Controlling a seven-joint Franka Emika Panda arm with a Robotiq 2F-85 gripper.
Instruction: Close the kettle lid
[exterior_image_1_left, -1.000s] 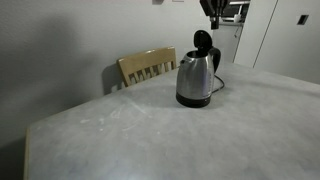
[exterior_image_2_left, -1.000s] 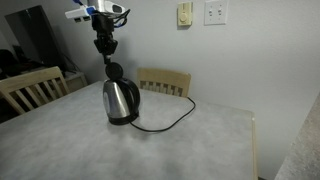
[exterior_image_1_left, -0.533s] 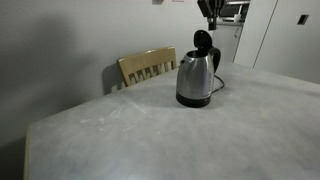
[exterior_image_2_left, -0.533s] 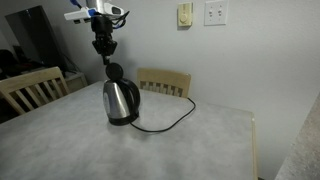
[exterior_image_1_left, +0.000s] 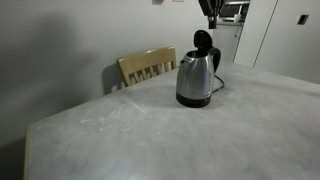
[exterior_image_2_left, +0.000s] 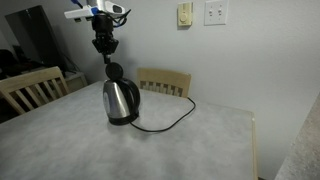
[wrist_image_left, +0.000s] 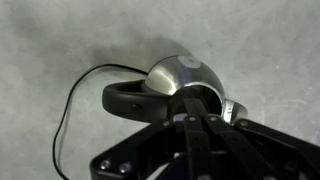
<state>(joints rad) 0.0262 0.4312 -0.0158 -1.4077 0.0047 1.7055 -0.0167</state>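
Note:
The steel kettle (exterior_image_1_left: 193, 78) stands on its black base on the table and shows in both exterior views (exterior_image_2_left: 120, 100). Its black lid (exterior_image_1_left: 203, 42) stands upright, open, above the handle side (exterior_image_2_left: 113, 71). My gripper (exterior_image_2_left: 104, 56) hangs just above the lid with its fingers together and holds nothing; its tip reaches in from the top edge in an exterior view (exterior_image_1_left: 212, 20). In the wrist view the fingers (wrist_image_left: 192, 112) cover the kettle's top, with the steel body (wrist_image_left: 180, 72) and black handle (wrist_image_left: 125, 98) showing behind them. The lid is hidden there.
The kettle's black cord (exterior_image_2_left: 165, 124) runs across the grey table (exterior_image_1_left: 150, 140) towards the wall. A wooden chair (exterior_image_1_left: 146, 66) stands behind the kettle, and another sits at the table's edge (exterior_image_2_left: 30, 88). The wall is close behind.

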